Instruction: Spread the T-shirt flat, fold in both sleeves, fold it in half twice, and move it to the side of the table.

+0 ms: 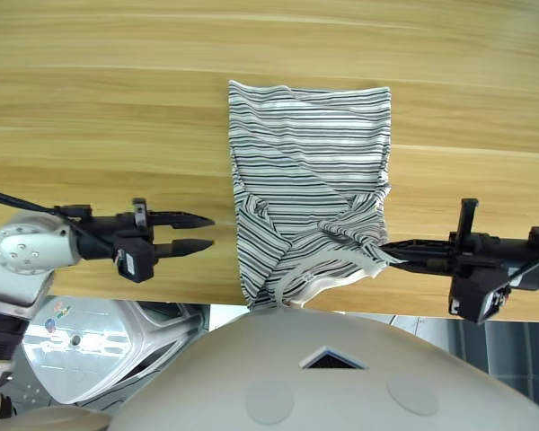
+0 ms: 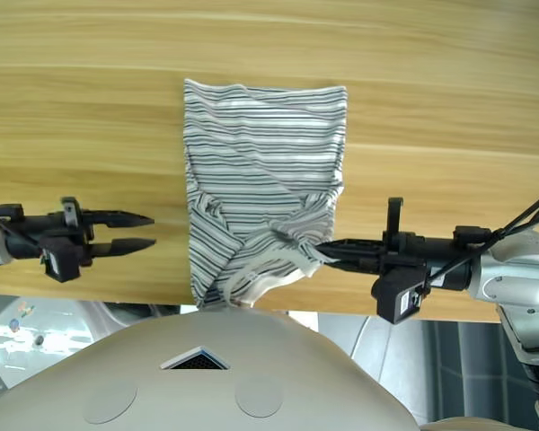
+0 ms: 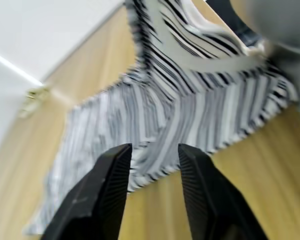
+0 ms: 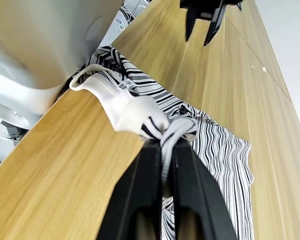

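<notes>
Now the striped T-shirt [image 1: 310, 162] lies as a narrow strip on the wooden table [image 1: 90, 108], collar at the near edge. The right gripper [image 1: 386, 250] pinches bunched cloth there (likely to lift a fold); the left gripper [image 1: 208, 232], fingers spread, hovers just beside the shirt's left edge.

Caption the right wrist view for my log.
The right gripper pinches a white-trimmed edge of the striped T-shirt on the wooden table.
</notes>
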You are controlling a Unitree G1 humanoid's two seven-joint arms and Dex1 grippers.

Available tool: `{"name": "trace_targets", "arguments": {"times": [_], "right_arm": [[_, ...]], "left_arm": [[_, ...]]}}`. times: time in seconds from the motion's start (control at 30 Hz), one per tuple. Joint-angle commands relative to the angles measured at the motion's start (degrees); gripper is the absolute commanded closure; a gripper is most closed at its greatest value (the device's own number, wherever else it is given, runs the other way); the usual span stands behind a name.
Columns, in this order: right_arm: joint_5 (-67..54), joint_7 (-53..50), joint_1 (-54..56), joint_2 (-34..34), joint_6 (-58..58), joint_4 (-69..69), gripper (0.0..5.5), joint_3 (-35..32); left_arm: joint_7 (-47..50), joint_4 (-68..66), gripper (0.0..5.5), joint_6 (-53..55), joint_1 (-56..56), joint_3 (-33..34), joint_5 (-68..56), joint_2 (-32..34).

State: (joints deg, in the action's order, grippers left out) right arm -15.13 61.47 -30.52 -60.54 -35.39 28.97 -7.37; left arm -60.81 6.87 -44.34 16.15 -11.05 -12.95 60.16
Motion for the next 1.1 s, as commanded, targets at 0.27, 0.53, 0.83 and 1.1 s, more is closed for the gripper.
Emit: {"name": "trace_targets", "arguments": {"times": [0.27,0.53,0.83,1.1], "right_arm": [[2.03,0.05,1.25,1.06,1.14,0.09,5.44,1.75],[1.96,-0.15,1.63,1.43,1.91,0.61,5.44,2.13],[1.79,-0.2,2.16,1.7,2.35,0.6,5.44,2.4],[2.02,-0.49,3.13,2.1,3.12,0.46,5.44,3.03]], "left_arm": [[-5.48,-0.92,2.23,3.52,3.12,-9.09,6.63,-0.66],[-4.28,-1.21,1.08,2.73,4.81,-11.65,10.29,-2.4],[0.27,-3.85,0.33,1.87,0.99,-12.83,14.87,-9.06],[1.21,-3.23,0.33,1.57,1.37,-14.54,14.93,-10.19]]}}
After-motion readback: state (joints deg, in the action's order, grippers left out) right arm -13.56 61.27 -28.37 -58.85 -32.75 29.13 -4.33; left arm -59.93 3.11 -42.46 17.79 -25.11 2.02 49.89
